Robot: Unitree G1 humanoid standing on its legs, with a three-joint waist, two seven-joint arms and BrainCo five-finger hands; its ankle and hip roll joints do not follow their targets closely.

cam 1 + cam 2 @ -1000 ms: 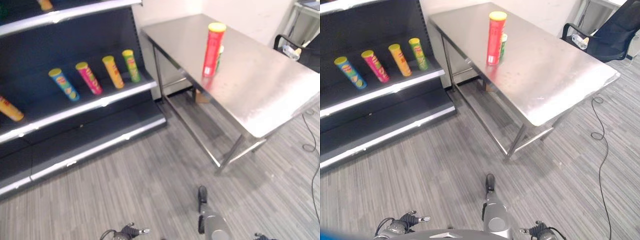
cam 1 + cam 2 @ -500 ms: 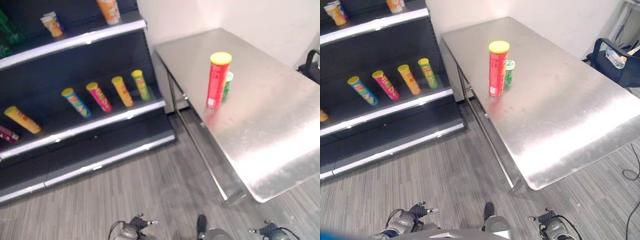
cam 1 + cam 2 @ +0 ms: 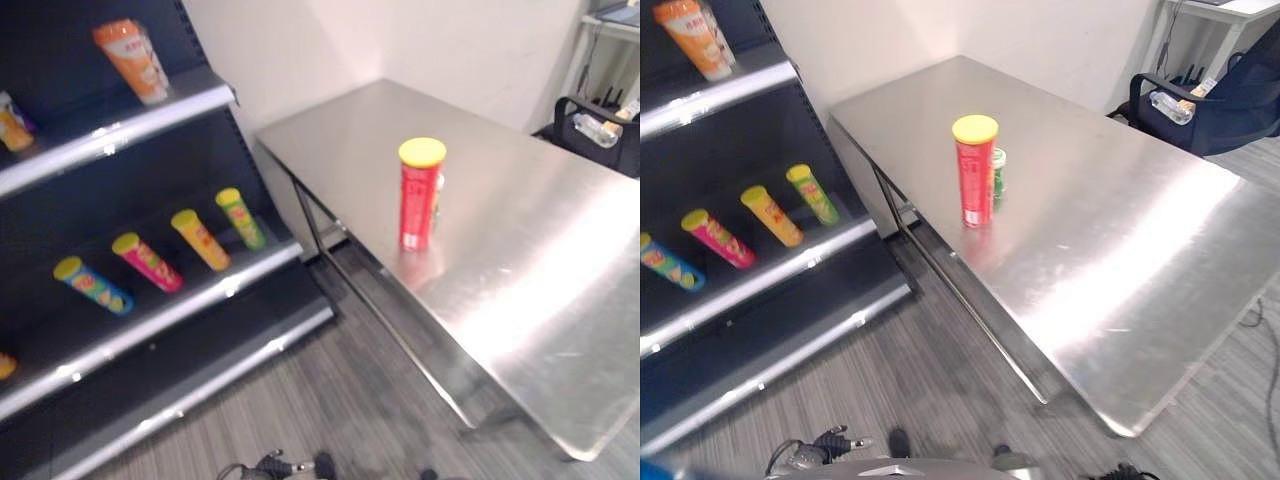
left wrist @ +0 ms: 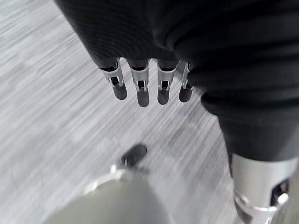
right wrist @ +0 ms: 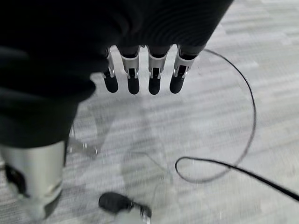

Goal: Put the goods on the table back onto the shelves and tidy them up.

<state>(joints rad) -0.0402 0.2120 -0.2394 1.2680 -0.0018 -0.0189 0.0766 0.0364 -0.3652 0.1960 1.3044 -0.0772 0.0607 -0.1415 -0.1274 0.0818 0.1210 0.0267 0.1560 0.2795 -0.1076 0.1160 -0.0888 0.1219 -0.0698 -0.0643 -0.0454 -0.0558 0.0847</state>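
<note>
Left eye view shifted; red can (image 3: 420,194) seemingly unmoved.

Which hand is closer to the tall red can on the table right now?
Neither clearly. The left hand and right hand both hang open over the floor, well short of the red can standing on the table.

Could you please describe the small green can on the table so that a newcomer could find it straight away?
Start at the steel table to the right of the dark shelves. Near the table's shelf-side edge stands a tall red tube with a yellow lid. The green can stands close behind it, upright, partly hidden and far shorter than the tube.
</note>
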